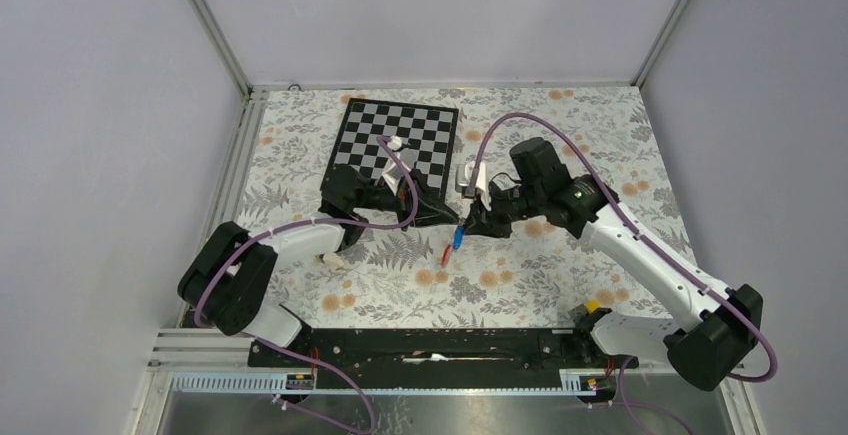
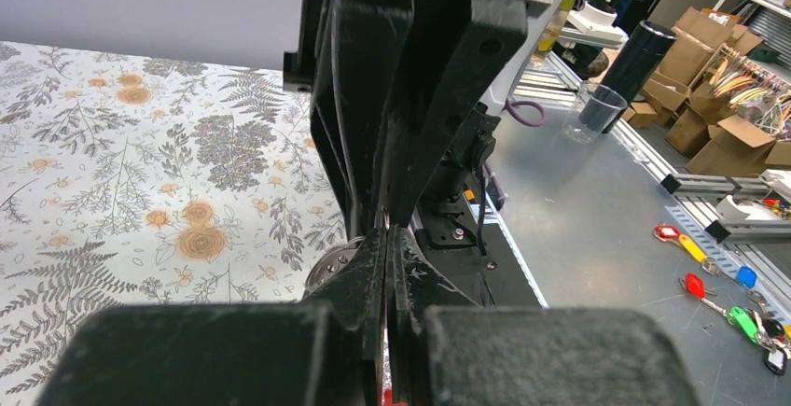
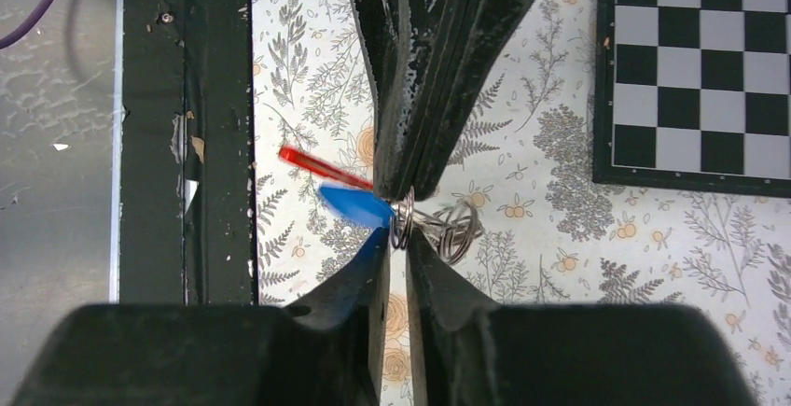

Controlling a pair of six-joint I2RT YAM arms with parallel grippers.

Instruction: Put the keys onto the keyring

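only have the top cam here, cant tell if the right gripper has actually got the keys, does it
observer: yes, right wrist view shows the right gripper pinched on a wire loop of the keys, their blue tag sticking out sideways
operator: and the left one
observer: left gripper is shut, tips meeting the right's at that same loop
operator: anything else on there
observer: more wire rings bunch on the other side of the fingers from the tag
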